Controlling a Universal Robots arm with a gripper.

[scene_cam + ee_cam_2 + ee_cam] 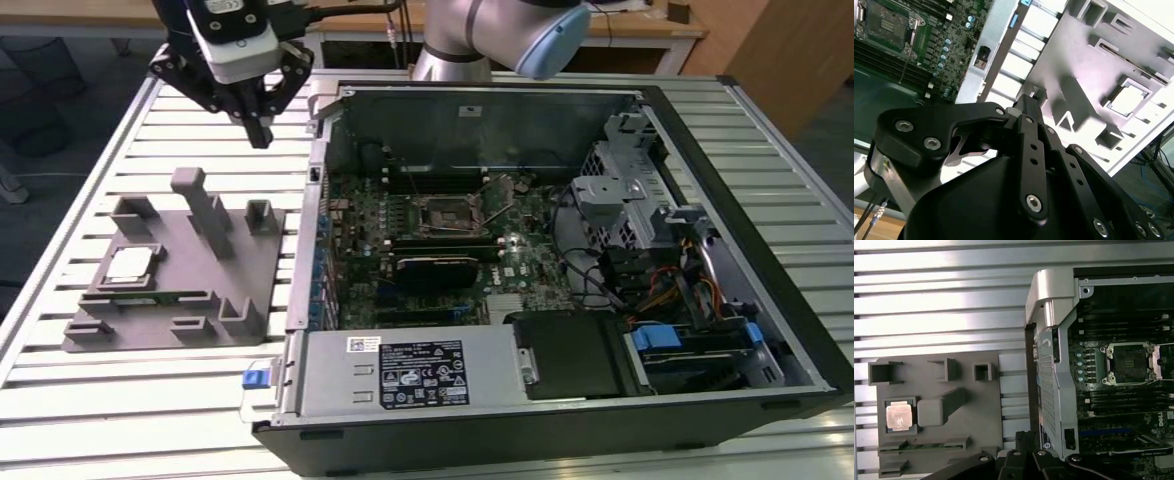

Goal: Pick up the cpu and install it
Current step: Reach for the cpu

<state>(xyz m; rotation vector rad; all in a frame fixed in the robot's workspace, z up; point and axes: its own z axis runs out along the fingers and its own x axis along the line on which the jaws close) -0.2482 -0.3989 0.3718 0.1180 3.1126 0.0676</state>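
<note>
Gripper: I had the gripper hanging over the counter, beyond the fixture's far end and just beside the case wall.
Fingers: They were drawn together, tips meeting, with nothing between them.
Cpu: The cpu lay flat in a square pocket of the fixture, silvery top up. It was on the exterior view's left, well apart from the gripper and untouched. In the first wrist view it sat square in the pocket, not tilted.
Socket: The socket sat inside the case with its black centre showing, and it looked unoccupied to me.
Weight: I judged the cpu very light, so lifting it would take almost no effort.
Stiffness: It looked thin but rigid. I expected no flex, only a risk of tipping.
Surface: The smooth metal lid read as slippery to me, with little for pads to bite on.
Fragility: I reckoned the underside and corners were delicate, and a drop or scrape could ruin it.
Hold: Two opposite edges looked best to me, pinched lightly and kept level.
Doubt: I could not tell how much room the pocket walls left beside those edges.
</note>
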